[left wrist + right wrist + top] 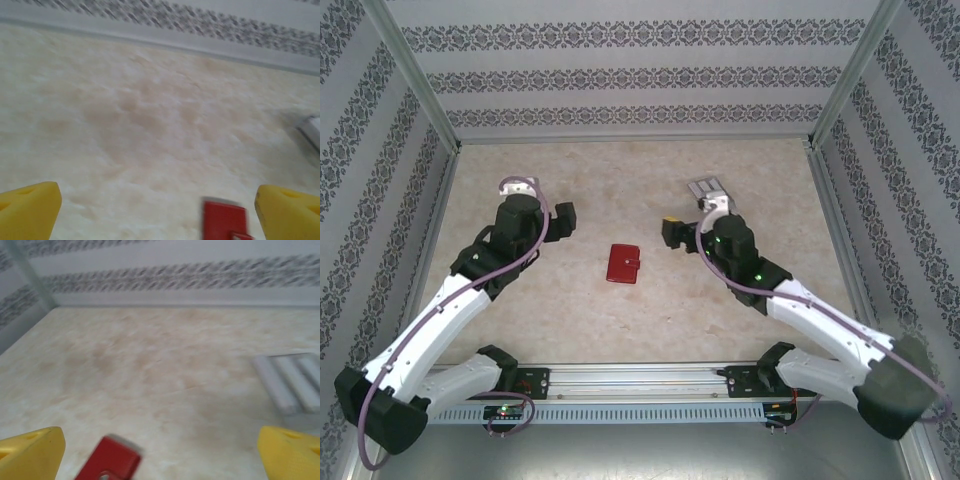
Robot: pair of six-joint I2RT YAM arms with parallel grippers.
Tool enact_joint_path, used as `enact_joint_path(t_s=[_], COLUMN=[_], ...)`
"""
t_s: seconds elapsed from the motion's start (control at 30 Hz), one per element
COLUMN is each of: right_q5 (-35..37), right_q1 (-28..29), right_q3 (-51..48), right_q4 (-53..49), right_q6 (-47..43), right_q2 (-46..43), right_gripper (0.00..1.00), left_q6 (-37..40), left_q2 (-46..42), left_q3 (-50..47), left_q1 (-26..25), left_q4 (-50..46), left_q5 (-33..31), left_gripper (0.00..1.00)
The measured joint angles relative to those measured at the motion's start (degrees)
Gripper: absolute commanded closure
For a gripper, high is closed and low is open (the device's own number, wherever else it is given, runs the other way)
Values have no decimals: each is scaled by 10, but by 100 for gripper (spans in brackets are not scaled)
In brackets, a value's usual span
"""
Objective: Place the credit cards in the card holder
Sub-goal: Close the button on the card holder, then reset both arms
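Left gripper (157,212), right gripper (160,454) both wide, empty. Small red snap-tab wallet (623,265) lies closed between them; 3 thin light-grey cards (289,382) beyond right gripper. Best: unsnap wallet first, pin flat.

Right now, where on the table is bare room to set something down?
Free: along the back wall, and between card holder and rail. Crowded: between left gripper and right gripper, and at the credit cards.

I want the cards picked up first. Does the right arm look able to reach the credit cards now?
Probably yes. The credit cards sit in a grey rack ahead and to the side of the open right gripper, with nothing between; slotted as they are, pinching may be awkward.
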Motion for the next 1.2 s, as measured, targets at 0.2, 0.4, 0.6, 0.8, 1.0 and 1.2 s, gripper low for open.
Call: enact_joint_path(t_s=[0.2,0.4,0.6,0.8,1.0,1.2], right_q5=[72,55,40,-25,-72,-75], right_q1=[-70,-130,-168,-277,-329,-343], right_q3=[-103,-185,-190,-199,-190,-183], right_q4=[28,94,173,255,343,415], right_q6=[-17,-131,-188,-183,-177,-165], right_q2=[-92,-82,-14,108,199,287], right_gripper=[2,2,2,2,2,2], left_q6=[71,128,246,226,199,193], left_q2=[-57,-43,18,74,190,247], left_q3=[-150,-251,-341,-369,-362,-354], left_q1=[0,16,95,208,251,266], left_q4=[105,202,392,504,607,673], left_q5=[-127,-228,-159,-26,56,86], left_gripper=[0,0,0,0,0,0])
